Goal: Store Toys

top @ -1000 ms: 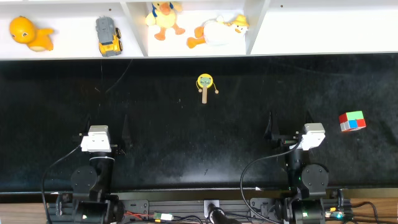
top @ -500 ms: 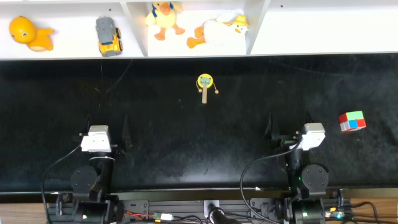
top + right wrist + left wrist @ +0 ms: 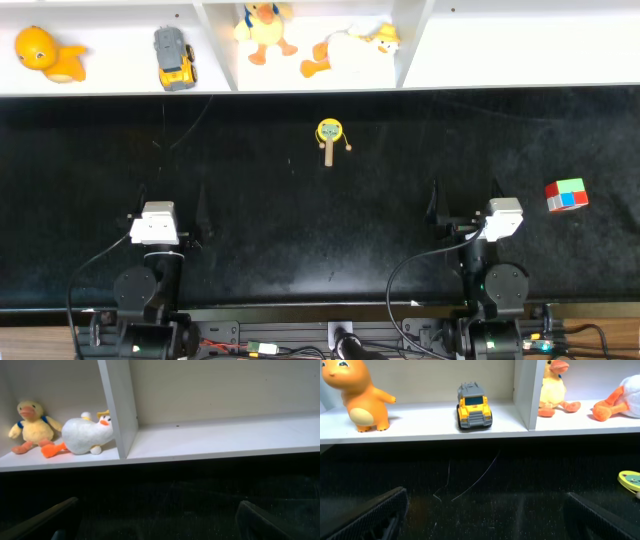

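Nothing has moved; left hand [image 3: 170,207] and right hand [image 3: 464,203] sit wide open, apparently empty, over the table [image 3: 300,235].

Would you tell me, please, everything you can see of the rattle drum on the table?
The rattle drum has a round yellow head with a greenish face, a handle that looks wooden and a small bead at its side. It lies flat on the black table, its handle pointing away from the white shelf, which it does not touch. Only the table touches it.
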`<state>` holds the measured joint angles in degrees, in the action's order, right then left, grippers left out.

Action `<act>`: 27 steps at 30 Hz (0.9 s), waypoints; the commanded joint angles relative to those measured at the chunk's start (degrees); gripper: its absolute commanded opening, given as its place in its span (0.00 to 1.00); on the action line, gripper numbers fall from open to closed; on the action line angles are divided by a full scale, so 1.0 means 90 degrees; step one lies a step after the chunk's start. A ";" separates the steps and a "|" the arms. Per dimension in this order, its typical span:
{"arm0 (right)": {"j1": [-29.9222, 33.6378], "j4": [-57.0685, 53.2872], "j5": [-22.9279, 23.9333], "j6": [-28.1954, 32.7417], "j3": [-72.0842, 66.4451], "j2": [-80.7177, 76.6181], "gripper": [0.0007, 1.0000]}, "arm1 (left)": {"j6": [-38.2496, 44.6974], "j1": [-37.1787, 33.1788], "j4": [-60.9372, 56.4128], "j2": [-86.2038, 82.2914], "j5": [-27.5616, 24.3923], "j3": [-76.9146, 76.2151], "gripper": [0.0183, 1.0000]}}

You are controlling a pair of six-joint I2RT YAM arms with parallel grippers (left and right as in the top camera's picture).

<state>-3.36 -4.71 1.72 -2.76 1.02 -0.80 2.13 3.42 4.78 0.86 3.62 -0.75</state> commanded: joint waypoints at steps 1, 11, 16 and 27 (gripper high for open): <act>0.0044 0.0027 -0.0027 0.0022 -0.0085 0.0066 1.00 | 0.0143 0.0051 0.0000 -0.0080 -0.0087 0.0032 1.00; 0.0041 -0.0163 -0.0027 -0.0291 0.0005 0.0056 0.99 | 0.0143 0.0051 0.0000 -0.0080 -0.0087 0.0032 1.00; 0.0036 -0.0510 -0.0413 -0.0289 0.0345 -0.0345 1.00 | 0.0143 0.0051 0.0000 -0.0080 -0.0085 0.0032 1.00; -0.0937 -0.1460 -0.0520 0.0172 0.2302 -0.3485 1.00 | 0.0143 0.0051 0.0000 -0.0080 -0.0087 0.0032 1.00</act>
<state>-9.93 -16.56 -2.57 -3.29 16.93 -27.53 2.13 3.42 4.78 0.86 3.44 -0.75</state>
